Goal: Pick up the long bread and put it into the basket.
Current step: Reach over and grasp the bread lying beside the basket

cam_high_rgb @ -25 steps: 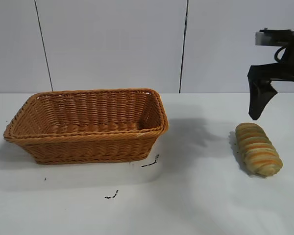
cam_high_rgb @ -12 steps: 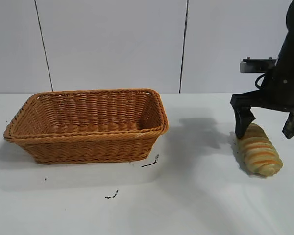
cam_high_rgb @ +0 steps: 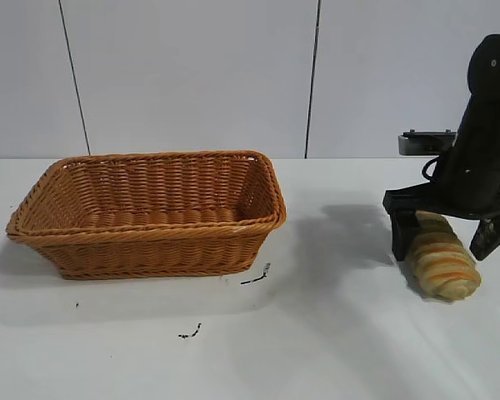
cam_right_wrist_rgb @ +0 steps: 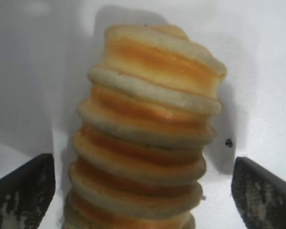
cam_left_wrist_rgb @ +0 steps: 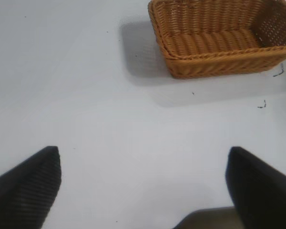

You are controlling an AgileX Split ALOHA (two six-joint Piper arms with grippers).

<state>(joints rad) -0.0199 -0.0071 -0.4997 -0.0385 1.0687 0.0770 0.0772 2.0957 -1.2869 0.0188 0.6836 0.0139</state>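
The long bread (cam_high_rgb: 440, 265), a ridged loaf striped tan, orange and cream, lies on the white table at the right. My right gripper (cam_high_rgb: 441, 250) has come down over its far end. The black fingers (cam_high_rgb: 399, 242) straddle it, one on each side. In the right wrist view the bread (cam_right_wrist_rgb: 148, 133) fills the middle, and my right gripper (cam_right_wrist_rgb: 143, 164) stands open with table showing between each finger and the loaf. The orange-brown wicker basket (cam_high_rgb: 150, 231) sits at the left with nothing in it. My left gripper (cam_left_wrist_rgb: 143, 152) hangs open over bare table, away from the basket (cam_left_wrist_rgb: 219, 51).
Small black scuff marks (cam_high_rgb: 256, 276) dot the table in front of the basket. A tiny dark speck (cam_right_wrist_rgb: 229, 142) lies beside the bread. White wall panels stand behind. Bare tabletop separates basket and bread.
My right gripper has dropped from above and behind the bread until its fingers straddle the loaf. The bread and the basket have stayed where they were.
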